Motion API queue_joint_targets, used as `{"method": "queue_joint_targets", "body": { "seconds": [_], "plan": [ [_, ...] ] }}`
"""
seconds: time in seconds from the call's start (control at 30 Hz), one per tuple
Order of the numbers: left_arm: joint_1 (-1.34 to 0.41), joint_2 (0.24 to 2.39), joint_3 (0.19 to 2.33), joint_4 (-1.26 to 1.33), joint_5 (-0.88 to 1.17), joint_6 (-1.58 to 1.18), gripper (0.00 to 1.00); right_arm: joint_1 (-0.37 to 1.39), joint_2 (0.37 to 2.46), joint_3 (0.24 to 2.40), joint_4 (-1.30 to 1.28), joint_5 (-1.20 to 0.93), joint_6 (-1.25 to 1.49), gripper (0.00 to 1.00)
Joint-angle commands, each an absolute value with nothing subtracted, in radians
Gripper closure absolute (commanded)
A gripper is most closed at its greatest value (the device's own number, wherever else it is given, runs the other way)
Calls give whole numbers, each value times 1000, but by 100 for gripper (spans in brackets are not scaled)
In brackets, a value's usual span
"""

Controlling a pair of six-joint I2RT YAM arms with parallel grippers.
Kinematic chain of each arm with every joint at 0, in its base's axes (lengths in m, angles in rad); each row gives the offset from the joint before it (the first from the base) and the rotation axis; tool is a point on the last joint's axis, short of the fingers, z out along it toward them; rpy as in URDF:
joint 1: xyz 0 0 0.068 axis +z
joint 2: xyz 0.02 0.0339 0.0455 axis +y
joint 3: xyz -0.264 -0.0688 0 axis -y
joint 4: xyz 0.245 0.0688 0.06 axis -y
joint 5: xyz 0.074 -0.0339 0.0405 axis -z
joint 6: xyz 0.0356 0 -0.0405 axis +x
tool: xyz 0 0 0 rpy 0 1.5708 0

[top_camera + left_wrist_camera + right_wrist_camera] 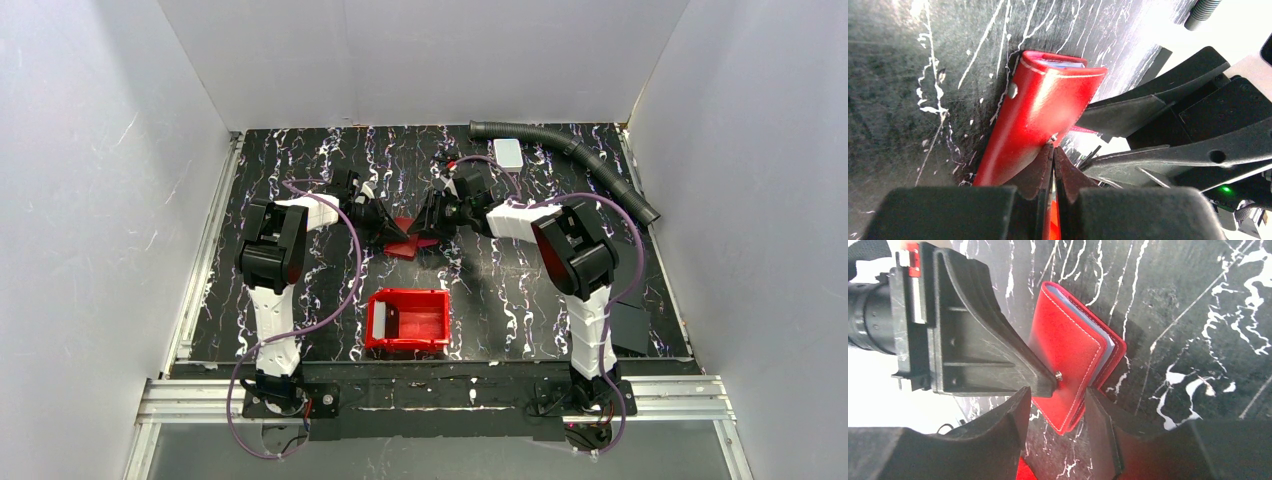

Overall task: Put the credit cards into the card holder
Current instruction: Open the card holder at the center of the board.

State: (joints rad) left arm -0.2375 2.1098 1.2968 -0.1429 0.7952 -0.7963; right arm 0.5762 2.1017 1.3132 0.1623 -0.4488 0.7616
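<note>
The card holder (410,243), a red folded wallet, lies mid-table between both grippers. In the left wrist view my left gripper (1053,147) is shut on nothing, its tips touching the cover of the card holder (1038,110). Pale edges of the credit cards (1063,64) show between its covers. In the right wrist view my right gripper (1060,412) stands open, its jaws either side of the lower corner of the card holder (1073,350). The credit cards (1108,343) peek out at its right side. A left finger (983,350) touches beside the snap button (1058,375).
A bright red bin (407,320) stands near the front between the arm bases. A white block (508,153) and a dark corrugated hose (575,160) lie at the back right. Black flat sheets (628,325) lie at the right. White walls enclose the table.
</note>
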Motion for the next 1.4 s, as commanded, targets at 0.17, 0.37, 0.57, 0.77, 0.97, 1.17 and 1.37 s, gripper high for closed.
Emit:
{"method": "queue_joint_targets", "body": {
  "seconds": [0.17,0.37,0.57,0.77,0.97,1.17,1.37],
  "plan": [
    [-263,2096,1311,-173,808,-771,97,588,2154,1323,355,-553,893,59],
    [-264,2046,1358,-279,741,-670,94,591,2165,1322,383,-566,914,65],
    [-247,1926,1405,-418,574,-518,77,591,2173,1317,384,-565,911,67],
    [-217,1939,1404,-451,548,-514,67,591,2171,1316,362,-565,894,65],
    [-216,2027,1417,-447,604,-553,76,591,2170,1327,359,-565,899,61],
    [-216,2069,1418,-448,596,-563,83,591,2167,1323,355,-563,891,57],
    [-216,2091,1424,-454,582,-557,85,590,2163,1311,318,-543,847,56]
  ]
}}
